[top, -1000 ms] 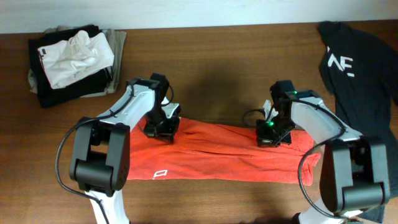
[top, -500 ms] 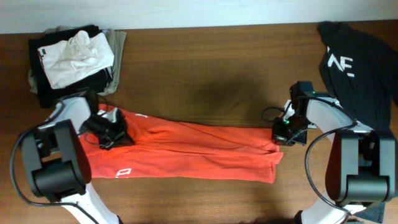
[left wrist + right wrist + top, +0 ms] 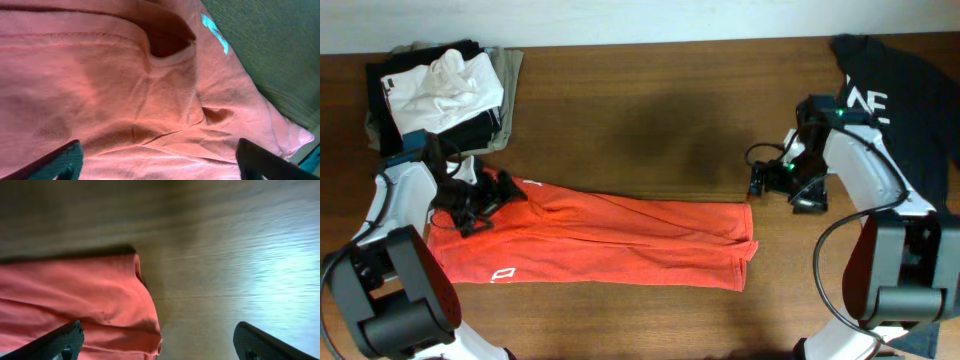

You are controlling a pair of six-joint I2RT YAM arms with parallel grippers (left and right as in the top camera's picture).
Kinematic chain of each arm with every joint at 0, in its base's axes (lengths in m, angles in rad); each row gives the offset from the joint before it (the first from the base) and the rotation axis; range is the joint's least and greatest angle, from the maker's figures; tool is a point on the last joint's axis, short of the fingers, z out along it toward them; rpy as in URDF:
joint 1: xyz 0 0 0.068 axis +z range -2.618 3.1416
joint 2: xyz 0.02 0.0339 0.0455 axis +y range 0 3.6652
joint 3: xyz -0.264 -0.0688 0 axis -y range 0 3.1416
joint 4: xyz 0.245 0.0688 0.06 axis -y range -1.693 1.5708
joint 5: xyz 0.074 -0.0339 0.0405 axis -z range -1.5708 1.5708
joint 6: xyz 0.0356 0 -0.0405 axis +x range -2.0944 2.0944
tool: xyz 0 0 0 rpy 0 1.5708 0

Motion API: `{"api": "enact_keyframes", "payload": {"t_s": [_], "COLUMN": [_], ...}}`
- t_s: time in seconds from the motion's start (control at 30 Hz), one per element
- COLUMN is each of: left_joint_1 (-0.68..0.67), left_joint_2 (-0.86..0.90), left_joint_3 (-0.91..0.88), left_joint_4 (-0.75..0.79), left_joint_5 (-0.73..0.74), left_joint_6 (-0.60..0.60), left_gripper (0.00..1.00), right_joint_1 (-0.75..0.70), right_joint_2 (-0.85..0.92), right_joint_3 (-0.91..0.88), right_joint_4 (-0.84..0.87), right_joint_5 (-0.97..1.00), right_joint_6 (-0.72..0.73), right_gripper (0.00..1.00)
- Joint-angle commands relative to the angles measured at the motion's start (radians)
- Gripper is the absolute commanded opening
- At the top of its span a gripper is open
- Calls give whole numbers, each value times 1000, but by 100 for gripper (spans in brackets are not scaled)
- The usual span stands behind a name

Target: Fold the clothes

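Dark wooden table point(image 3: 650, 120), seen from overhead: the red-orange T-shirt point(image 3: 610, 245) lies as a long folded band across the middle. The left gripper point(image 3: 470, 208) sits on its left end. The right gripper point(image 3: 770, 182) hovers over bare wood just beside its right end. A black T-shirt point(image 3: 905, 110) with white letters lies far right, and a stack of folded garments point(image 3: 435, 90) far left.

Left wrist view: both fingers point(image 3: 62, 160) are spread wide, released, above rumpled orange cloth.

Right wrist view: the fingers point(image 3: 257, 340) are likewise parted, grasping nothing, with the shirt's corner at lower left.
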Motion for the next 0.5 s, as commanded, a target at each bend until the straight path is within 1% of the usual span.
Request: {"api": "enact_keyframes", "payload": {"t_s": [0.0, 0.1, 0.23, 0.33, 0.37, 0.4, 0.47], "left_joint_1": [-42, -65, -87, -92, -92, -92, -92], "left_joint_2": [-12, -12, -12, -12, -12, -12, -12], "left_joint_3": [8, 8, 8, 8, 8, 8, 8], "left_joint_4": [1, 3, 10, 13, 13, 13, 13], "left_joint_5": [17, -2, -4, -4, -4, -4, -4], "left_joint_6": [2, 2, 1, 1, 1, 1, 1], "left_gripper": [99, 99, 99, 99, 99, 99, 99], "right_joint_1": [-2, -2, 2, 55, 80, 105, 143], "right_joint_2": [-3, -3, -3, -3, -3, -3, -3], "right_joint_3": [-132, -234, -306, -365, -374, -375, -374], "right_joint_4": [62, 116, 117, 169, 187, 206, 261], "right_joint_5": [-218, -294, -309, -308, -312, -312, -307], "right_joint_6": [-91, -97, -97, -84, -70, -48, 10], "right_gripper": [99, 99, 99, 99, 92, 84, 37]}}
